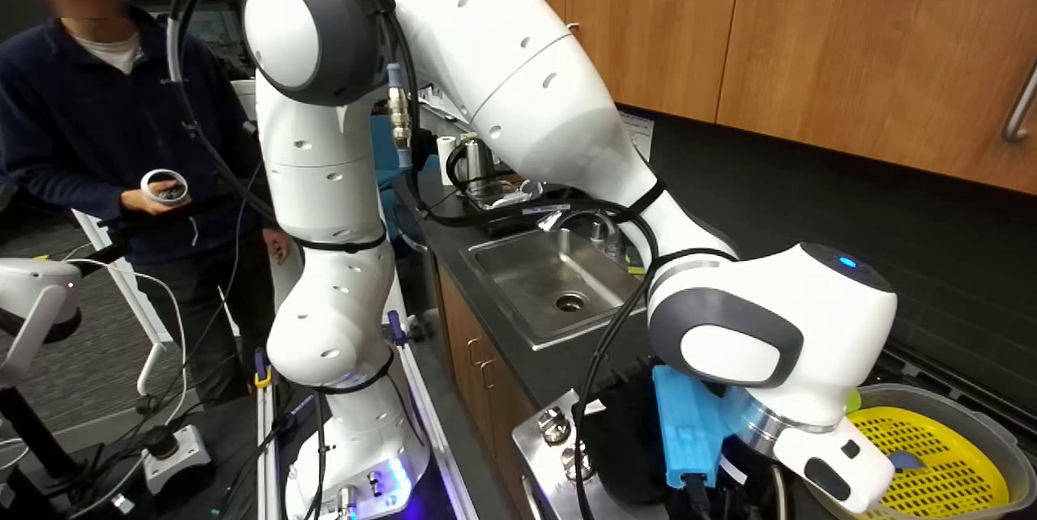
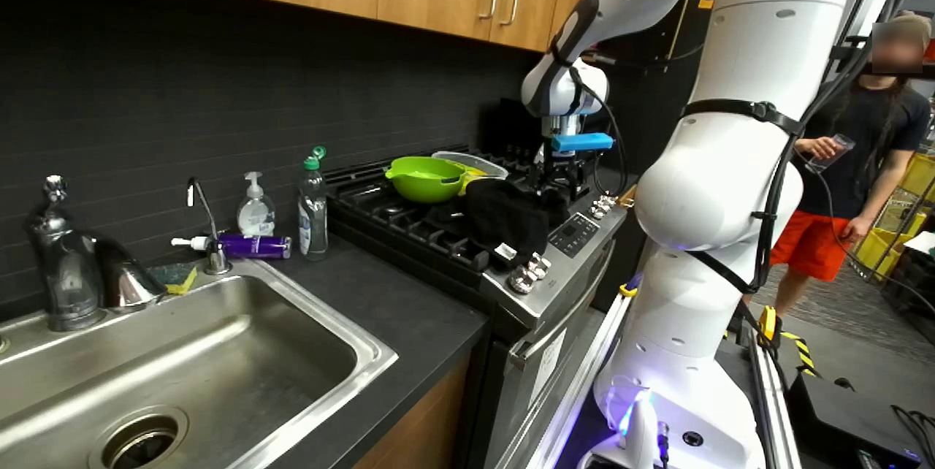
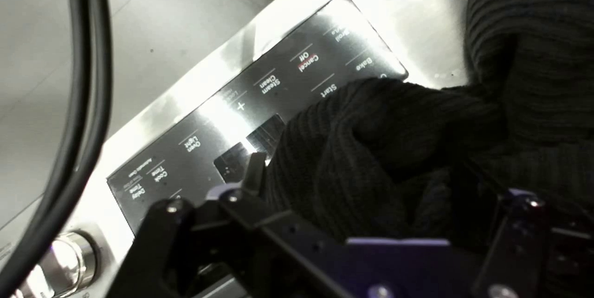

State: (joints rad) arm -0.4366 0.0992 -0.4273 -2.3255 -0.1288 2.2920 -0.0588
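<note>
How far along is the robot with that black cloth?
Reaching looks done: the gripper is at the black cloth. The grasp seems in hand: its jaws stand open, cloth showing between them. Left, probably: closing and lifting, since the cloth lies bunched on the stove.

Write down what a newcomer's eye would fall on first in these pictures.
The white robot arm, which dominates both exterior views and reaches over the stove, would probably strike first. Next might come the lime-green bowl on that stove. In the wrist view, black cloth lies by the open fingers, hiding part of the control panel.
</note>
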